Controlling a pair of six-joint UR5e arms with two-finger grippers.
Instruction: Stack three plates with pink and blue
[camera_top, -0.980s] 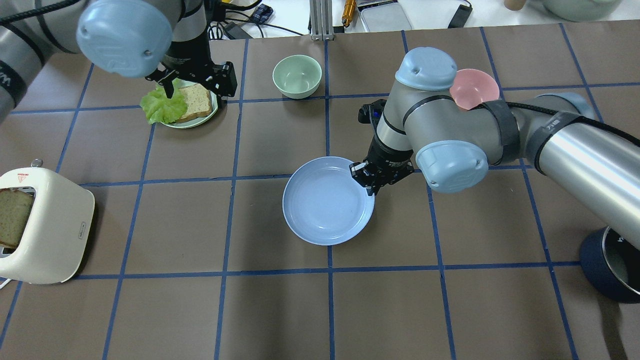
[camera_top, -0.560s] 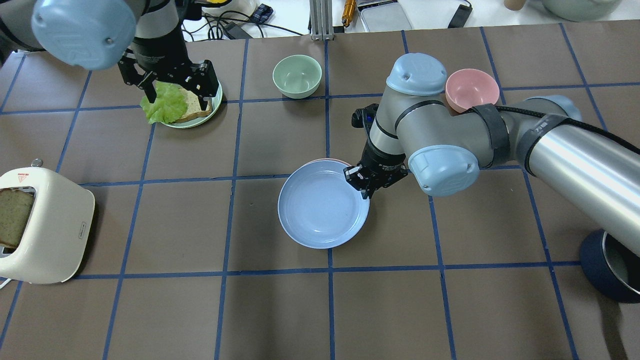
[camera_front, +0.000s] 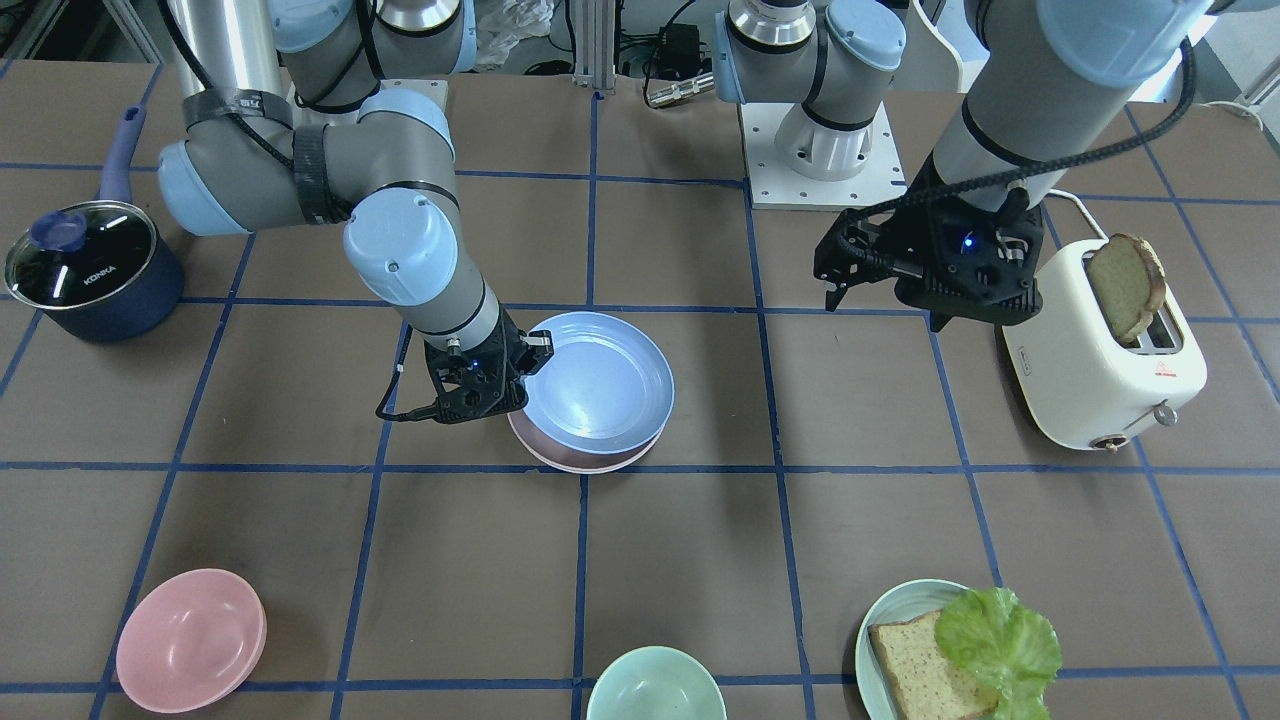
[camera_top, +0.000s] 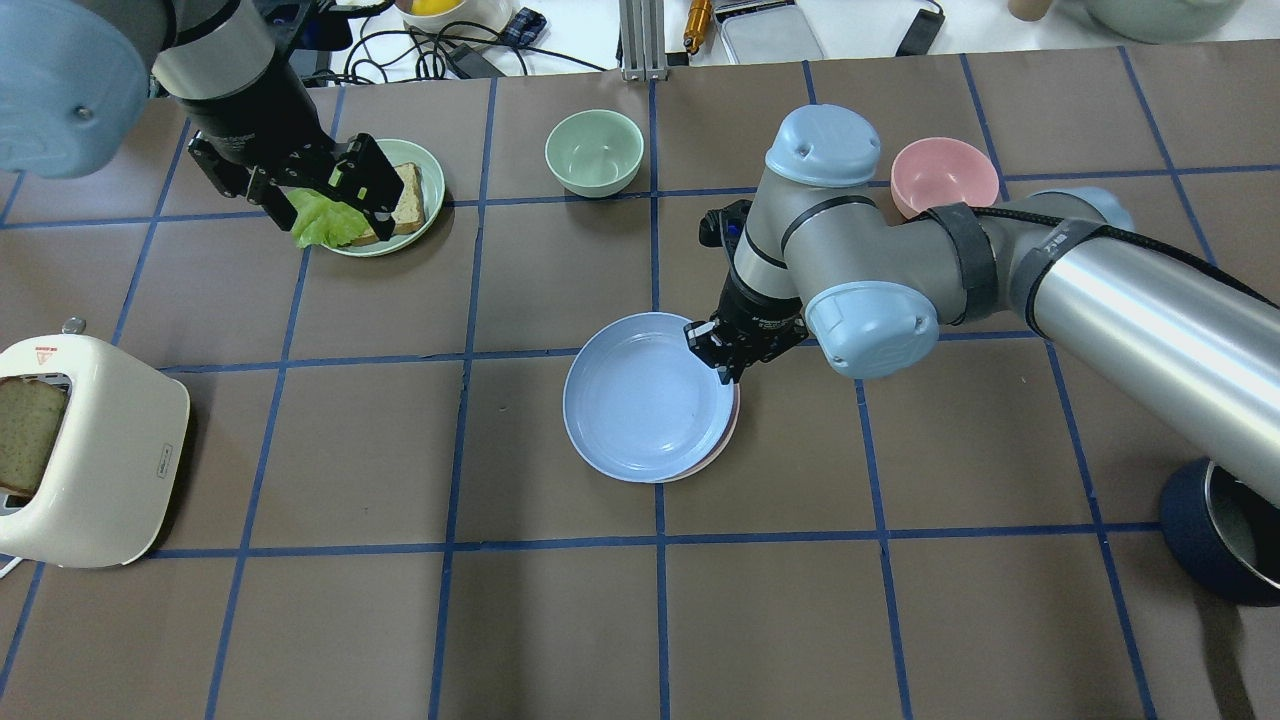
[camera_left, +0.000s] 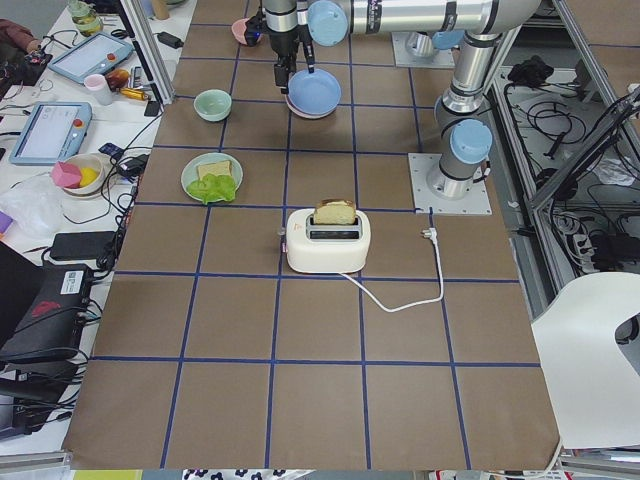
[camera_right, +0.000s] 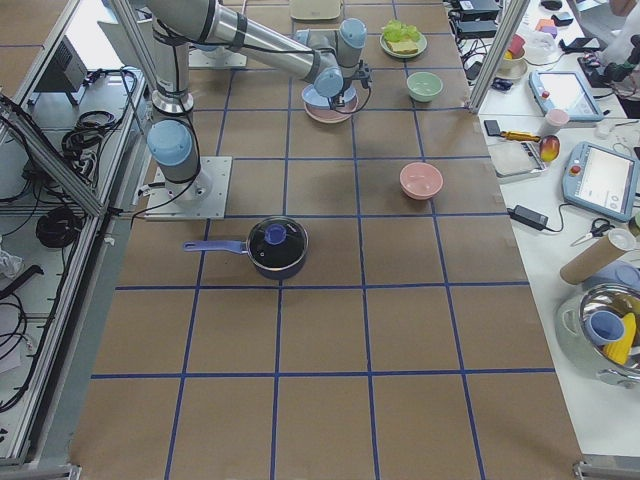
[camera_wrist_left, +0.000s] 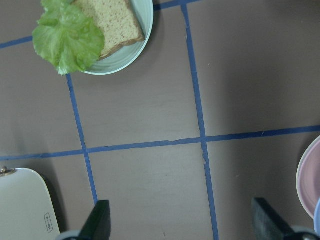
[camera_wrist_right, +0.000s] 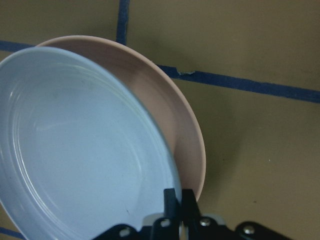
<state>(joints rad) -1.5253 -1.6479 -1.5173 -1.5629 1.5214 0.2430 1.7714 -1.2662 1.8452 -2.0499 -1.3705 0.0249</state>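
Note:
The light blue plate (camera_top: 645, 398) lies over the pale pink plate (camera_top: 734, 424), offset from it, so a pink crescent shows in the front view (camera_front: 580, 462) and the right wrist view (camera_wrist_right: 165, 100). My right gripper (camera_top: 727, 368) is shut on the blue plate's rim (camera_wrist_right: 75, 150); its fingertips (camera_wrist_right: 171, 200) pinch the edge. I cannot tell whether the blue plate rests on the pink one. The cream-white plate is out of view. My left gripper (camera_top: 325, 198) is open and empty above the table's far left, and its spread jaws show in the left wrist view.
A pale green plate (camera_top: 425, 170) with bread and lettuce lies beyond my left gripper. A green bowl (camera_top: 594, 150) and a pink bowl (camera_top: 945, 175) stand at the far side. A cream toaster (camera_top: 100, 470) holding bread is at the left, and a dark pot (camera_top: 1215, 545) is at the right edge.
My right gripper has shifted left with the blue plate, and the pink plate's edge now shows beneath it. My left arm has moved left, uncovering part of the green plate.

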